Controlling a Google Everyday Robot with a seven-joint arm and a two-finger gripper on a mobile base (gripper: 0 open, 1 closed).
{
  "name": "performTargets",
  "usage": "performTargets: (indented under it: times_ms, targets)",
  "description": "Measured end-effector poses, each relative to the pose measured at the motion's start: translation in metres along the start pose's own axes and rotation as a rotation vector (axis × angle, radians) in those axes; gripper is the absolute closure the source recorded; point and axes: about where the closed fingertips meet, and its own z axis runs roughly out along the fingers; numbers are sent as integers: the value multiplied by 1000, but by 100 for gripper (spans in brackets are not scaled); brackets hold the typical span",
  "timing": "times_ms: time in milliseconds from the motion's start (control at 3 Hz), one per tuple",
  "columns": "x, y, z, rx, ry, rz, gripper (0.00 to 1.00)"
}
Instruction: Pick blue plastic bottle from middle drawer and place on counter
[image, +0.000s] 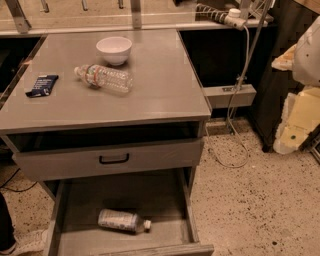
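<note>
Nearest you, the middle drawer (165, 197) stands pulled out; the blue plastic bottle (122, 220) lies on its side on the drawer floor near the front, white cap to the right. Above it you have a grey drawer front (160, 156) with a black handle (114, 159); on the counter (165, 95) lie a dark blue packet (42, 85) and a clear water bottle (104, 78), a white bowl (114, 49) behind them. The gripper is in view at the right; it is open.

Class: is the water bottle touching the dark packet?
Apart: the camera view shows bare counter between water bottle and dark packet. The gripper is in view.
</note>
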Motion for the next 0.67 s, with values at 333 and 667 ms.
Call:
performTargets:
  times_ms: [333, 667]
  targets:
    - [0, 0, 0, 0, 0, 0, 0]
    - [-3, 13, 8, 10, -2, -1, 0]
